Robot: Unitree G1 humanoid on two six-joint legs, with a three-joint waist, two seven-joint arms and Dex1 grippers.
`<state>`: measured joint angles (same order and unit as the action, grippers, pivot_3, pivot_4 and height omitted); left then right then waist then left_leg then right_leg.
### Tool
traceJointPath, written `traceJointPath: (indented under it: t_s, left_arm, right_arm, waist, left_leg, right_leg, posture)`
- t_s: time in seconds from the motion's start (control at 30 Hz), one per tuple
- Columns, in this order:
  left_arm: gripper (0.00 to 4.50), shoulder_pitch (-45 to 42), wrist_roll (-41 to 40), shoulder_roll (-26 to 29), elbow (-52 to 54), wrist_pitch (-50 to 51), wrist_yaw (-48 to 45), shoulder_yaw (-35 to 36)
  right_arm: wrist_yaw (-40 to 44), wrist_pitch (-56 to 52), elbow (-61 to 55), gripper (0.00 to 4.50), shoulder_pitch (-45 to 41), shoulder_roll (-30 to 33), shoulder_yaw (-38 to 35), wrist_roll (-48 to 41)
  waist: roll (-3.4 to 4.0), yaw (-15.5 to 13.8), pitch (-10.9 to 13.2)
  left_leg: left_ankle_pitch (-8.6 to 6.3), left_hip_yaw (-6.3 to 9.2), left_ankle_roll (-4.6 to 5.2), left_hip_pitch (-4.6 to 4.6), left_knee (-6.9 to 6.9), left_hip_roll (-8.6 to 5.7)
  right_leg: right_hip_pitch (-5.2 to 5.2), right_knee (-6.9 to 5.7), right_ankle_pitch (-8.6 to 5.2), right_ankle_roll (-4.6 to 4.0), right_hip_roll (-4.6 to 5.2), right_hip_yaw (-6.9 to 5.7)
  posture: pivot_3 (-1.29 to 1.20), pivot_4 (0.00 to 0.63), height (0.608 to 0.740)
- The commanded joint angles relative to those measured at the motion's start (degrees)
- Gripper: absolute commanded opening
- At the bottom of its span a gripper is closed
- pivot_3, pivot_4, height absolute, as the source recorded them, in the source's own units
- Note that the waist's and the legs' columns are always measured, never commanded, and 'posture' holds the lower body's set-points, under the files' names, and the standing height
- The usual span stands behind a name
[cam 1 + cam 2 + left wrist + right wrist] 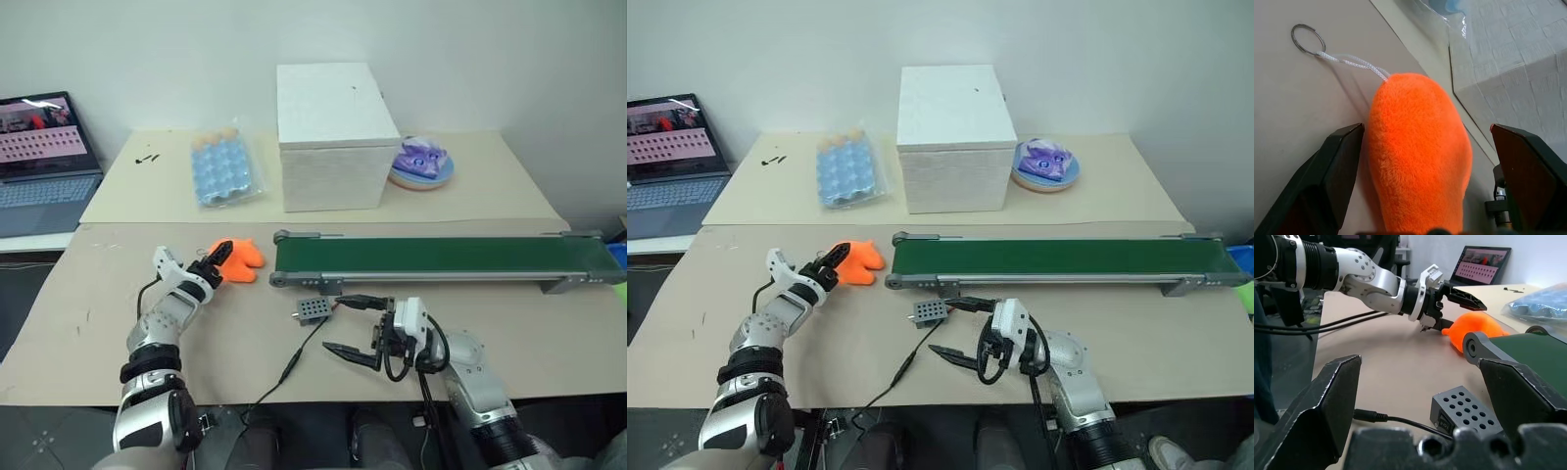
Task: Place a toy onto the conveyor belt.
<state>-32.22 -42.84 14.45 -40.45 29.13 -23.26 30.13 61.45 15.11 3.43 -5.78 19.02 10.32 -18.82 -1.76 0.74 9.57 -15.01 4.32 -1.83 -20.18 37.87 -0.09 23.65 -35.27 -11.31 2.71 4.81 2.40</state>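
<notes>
Left end effector (219, 262) is at the fish (238, 260), with its two black fingers wide apart. In the left wrist view one finger (1327, 181) is on each side of the fish, with the orange body between them. The fingers are not squeezing it. One looks right against the plush, and the other has a gap beside it.

The fish lies flat on the tan surface (118, 323), just off the left end of the belt (441, 257). Its long way runs left to right, in line with the belt. The two stubby bits point toward the belt's roller and the round end points toward the end effector. A white string with a small metal ring (1308, 38) comes off the round end of the fish and lies on the surface.

Right end effector (355, 326) hangs low over the surface in front of the belt, pointing left. Its fingers are wide apart and hold nothing. A small grey box (313, 311) with holes and a black wire sits just past it, close to the belt frame.

The belt is long and dark green, with nothing on top. It runs almost to the right edge of the surface. Behind it stand a white box (330, 135), a blue bag (221, 168) and a purple toy (422, 157) on a plate. A laptop (44, 162) is far off at the left. The surface to the left of the fish and in front of it is open.
</notes>
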Motion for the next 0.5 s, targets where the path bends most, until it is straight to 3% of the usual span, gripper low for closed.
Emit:
traceJointPath:
  t_s: [0.03,0.5]
  left_arm:
    - [4.41,-1.4,-0.7,-1.3,-2.1,0.4,-0.7,0.8]
    - [4.41,-2.5,-4.2,-3.5,-1.4,5.8,-3.4,3.4]
  right_arm:
    - [-1.4,3.0,-0.2,4.50,0.4,-1.5,-0.9,-0.4]
    - [-6.0,7.2,4.2,4.50,-1.9,-3.1,-0.7,4.0]
  waist:
    - [0.00,0.0,0.0]
    - [0.00,0.3,0.0]
  left_leg:
    - [0.00,0.01,0.00,0.04,0.00,0.00]
    - [0.00,0.04,0.00,0.07,0.00,0.00]
  right_leg:
    - [-0.07,0.03,-0.03,0.07,0.00,-0.01]
    - [-0.19,0.23,0.00,0.09,0.00,-0.03]
  posture:
    - [0.00,0.150,0.740]
    - [0.00,0.150,0.740]
